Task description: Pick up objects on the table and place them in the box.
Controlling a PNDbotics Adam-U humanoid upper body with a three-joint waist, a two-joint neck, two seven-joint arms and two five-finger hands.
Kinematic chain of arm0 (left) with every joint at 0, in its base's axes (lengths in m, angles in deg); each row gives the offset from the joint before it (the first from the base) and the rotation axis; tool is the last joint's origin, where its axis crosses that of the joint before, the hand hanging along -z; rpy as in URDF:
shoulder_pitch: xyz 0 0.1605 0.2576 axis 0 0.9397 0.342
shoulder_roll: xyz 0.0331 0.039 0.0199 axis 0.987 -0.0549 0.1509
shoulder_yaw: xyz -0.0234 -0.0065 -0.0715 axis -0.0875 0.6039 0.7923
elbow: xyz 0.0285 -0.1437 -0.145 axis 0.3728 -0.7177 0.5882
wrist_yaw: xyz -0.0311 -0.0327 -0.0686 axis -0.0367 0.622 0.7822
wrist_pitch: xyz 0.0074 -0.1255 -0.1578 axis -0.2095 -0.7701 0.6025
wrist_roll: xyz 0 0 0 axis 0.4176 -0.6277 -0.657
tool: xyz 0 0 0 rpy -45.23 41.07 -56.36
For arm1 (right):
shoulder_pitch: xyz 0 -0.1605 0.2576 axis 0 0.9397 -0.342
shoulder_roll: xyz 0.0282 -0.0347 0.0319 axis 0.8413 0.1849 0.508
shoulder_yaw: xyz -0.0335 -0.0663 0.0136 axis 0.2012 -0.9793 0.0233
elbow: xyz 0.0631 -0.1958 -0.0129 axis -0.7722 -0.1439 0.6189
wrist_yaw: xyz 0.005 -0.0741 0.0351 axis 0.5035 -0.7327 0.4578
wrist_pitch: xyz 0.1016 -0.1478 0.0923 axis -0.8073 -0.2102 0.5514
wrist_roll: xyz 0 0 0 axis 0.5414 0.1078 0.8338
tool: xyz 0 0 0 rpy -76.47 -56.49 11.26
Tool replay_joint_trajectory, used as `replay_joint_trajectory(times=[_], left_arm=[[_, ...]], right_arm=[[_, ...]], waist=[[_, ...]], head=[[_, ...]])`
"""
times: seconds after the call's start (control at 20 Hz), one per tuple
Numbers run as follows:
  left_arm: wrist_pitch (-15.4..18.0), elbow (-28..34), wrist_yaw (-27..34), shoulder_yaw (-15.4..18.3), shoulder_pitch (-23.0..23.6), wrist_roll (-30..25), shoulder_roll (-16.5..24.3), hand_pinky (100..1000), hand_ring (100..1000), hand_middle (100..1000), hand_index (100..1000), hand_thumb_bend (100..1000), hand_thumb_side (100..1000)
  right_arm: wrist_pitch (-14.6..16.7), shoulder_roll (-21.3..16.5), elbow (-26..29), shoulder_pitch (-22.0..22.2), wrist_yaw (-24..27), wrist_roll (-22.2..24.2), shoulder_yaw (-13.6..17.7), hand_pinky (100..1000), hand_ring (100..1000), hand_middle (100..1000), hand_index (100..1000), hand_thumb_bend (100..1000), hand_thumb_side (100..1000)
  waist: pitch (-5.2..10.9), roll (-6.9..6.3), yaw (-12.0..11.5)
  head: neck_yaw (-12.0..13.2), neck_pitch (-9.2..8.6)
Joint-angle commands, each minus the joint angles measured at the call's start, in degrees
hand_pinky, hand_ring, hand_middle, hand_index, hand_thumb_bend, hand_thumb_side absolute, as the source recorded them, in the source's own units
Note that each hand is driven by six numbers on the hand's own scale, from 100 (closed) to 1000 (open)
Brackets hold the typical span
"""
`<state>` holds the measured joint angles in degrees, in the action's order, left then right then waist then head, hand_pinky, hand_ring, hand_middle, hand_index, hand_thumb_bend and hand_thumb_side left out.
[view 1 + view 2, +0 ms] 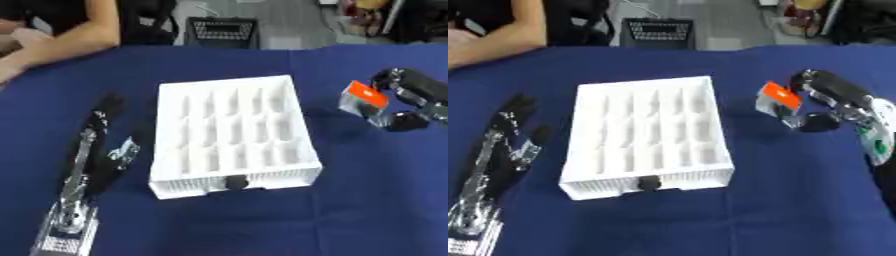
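Observation:
A white box (232,137) with a grid of compartments lies on the blue table, a small dark knob (235,183) on its near wall. To its right my right hand (833,102) is curled around a small clear packet with an orange-red top (779,100), held well above the cloth, right of the box's far corner. My left hand (101,145) is raised above the table left of the box, fingers straight and pointing away, holding nothing.
The blue cloth (350,210) covers the whole table. A person's bare arm (61,40) rests on the far left corner. A black basket (223,31) stands on the floor beyond the far edge.

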<state>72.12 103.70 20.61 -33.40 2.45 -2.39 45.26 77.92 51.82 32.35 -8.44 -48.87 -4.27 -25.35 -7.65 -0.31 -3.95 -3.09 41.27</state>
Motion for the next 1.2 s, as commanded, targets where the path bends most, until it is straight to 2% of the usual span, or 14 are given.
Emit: replay_joint_trajectory(times=[0.05,0.15,0.35,0.4,0.45,0.5,0.9,0.95,1.0,1.05,1.1,1.15,1.2], left_arm=[[0.1,0.7,0.2,-0.2,-0.3,-0.1,0.6,1000,929,910,1000,755,679],[0.1,0.7,0.2,-0.2,-0.2,-0.1,0.6,1000,930,910,1000,755,679],[0.1,0.7,0.3,-0.3,-0.2,-0.2,0.6,1000,930,911,1000,754,678],[0.1,0.7,0.3,-0.4,-0.2,-0.2,0.6,1000,930,911,1000,755,678],[0.2,0.7,0.3,-0.4,-0.1,-0.2,0.5,1000,930,911,1000,754,678],[0.2,0.7,0.4,-0.4,-0.1,-0.3,0.5,1000,930,911,1000,754,679],[0.3,0.6,0.6,-0.9,-0.2,-0.7,0.2,1000,931,912,1000,752,682],[0.3,0.6,0.7,-0.9,-0.3,-0.8,0.2,1000,931,912,1000,753,682],[0.3,0.6,0.7,-0.9,-0.2,-0.8,0.2,1000,931,912,1000,753,682],[0.3,0.6,0.7,-0.9,-0.2,-0.8,0.2,1000,931,912,1000,753,683],[0.3,0.6,0.7,-0.9,-0.2,-0.8,0.2,1000,931,912,1000,753,683],[0.3,0.6,0.7,-1.0,-0.2,-0.8,0.1,1000,931,912,1000,753,682],[0.3,0.5,0.7,-1.0,-0.2,-0.8,0.1,1000,931,912,1000,753,682]], right_arm=[[0.1,-1.8,7.3,-2.7,4.8,2.3,-1.8,764,586,367,500,100,473],[0.1,-1.3,10.3,-3.7,6.8,4.3,-3.2,763,590,371,503,100,475],[0.0,0.6,12.0,-5.8,8.8,7.7,-4.8,763,591,375,505,100,483],[0.1,1.6,11.5,-6.6,8.9,8.6,-5.2,763,589,372,503,100,484],[0.3,2.8,10.8,-7.2,8.8,9.5,-5.5,763,588,371,503,100,432],[0.4,3.7,10.0,-7.8,8.9,10.2,-5.7,764,586,370,502,100,489],[1.8,13.2,0.6,-11.8,6.8,14.2,-5.1,765,567,369,509,100,526],[1.9,14.2,-0.1,-12.0,6.5,14.6,-5.1,801,638,551,687,100,637],[2.2,15.0,-0.6,-12.1,6.0,15.3,-5.2,838,712,693,796,106,709],[2.7,15.5,-0.8,-12.1,5.7,15.9,-5.3,876,768,776,862,160,760],[3.1,15.8,-0.8,-12.1,5.5,16.6,-5.4,911,813,831,880,173,773],[3.6,16.0,-0.8,-12.0,5.2,17.6,-5.6,956,869,902,965,240,857],[4.0,16.1,-0.7,-11.9,5.1,18.6,-5.7,993,928,967,1000,271,901]], waist=[[1.00,0.13,0.1],[1.03,0.15,0.0],[1.08,0.19,-0.3],[1.09,0.18,-0.4],[1.10,0.17,-0.5],[1.10,0.15,-0.6],[0.97,-0.22,-1.3],[0.93,-0.25,-1.3],[0.91,-0.27,-1.4],[0.89,-0.27,-1.4],[0.88,-0.25,-1.5],[0.88,-0.22,-1.5],[0.89,-0.20,-1.5]], head=[[-0.7,-0.46],[-0.9,-0.45],[-1.3,-0.44],[-1.5,-0.44],[-1.6,-0.44],[-1.7,-0.45],[-3.6,-0.81],[-3.9,-0.80],[-4.1,-0.77],[-4.2,-0.73],[-4.2,-0.71],[-4.2,-0.68],[-4.2,-0.67]])
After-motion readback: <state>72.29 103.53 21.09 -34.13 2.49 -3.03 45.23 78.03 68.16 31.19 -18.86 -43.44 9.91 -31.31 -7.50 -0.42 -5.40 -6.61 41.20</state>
